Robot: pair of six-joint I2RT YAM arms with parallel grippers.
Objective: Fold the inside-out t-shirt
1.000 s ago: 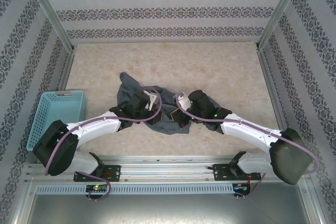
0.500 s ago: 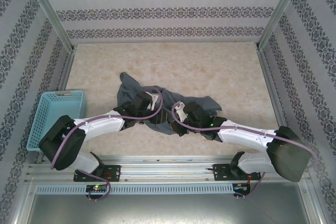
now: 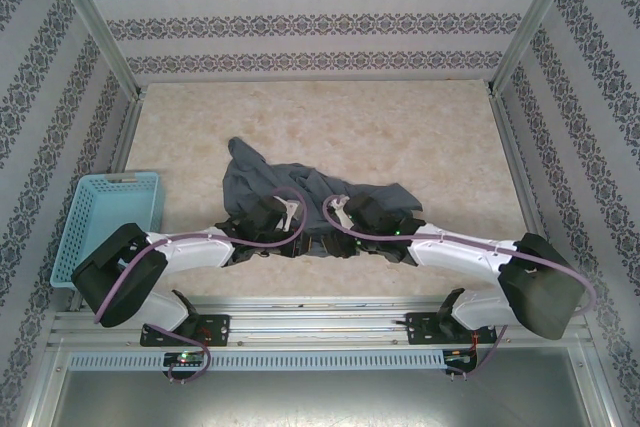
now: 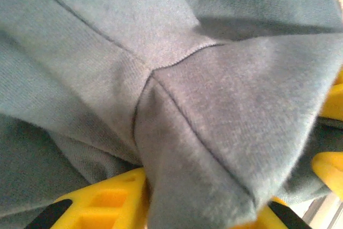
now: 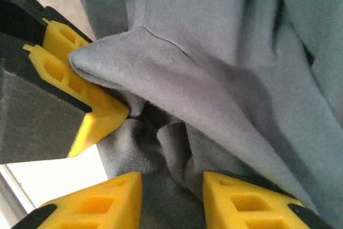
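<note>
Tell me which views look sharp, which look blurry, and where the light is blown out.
Top external: evenly lit and sharp, the dark t-shirt clear against the pale table. Left wrist: cloth very close, centre seam crisp, lower fold edge soft. Right wrist: cloth fairly sharp, a blown-out white patch at lower left.

This is a robotics lab cell, dressed up to hint at a home. Bare aluminium posts frame a boxed-in stall, and the walls inside them carry striped, damask-print wallpaper. The tabletop has a pale marble pattern. Along its near edge runs a slotted metal rail — two white robot arms are bolted to it on black mounts. A light-blue plastic basket sits at the left side — the one household item.
</note>
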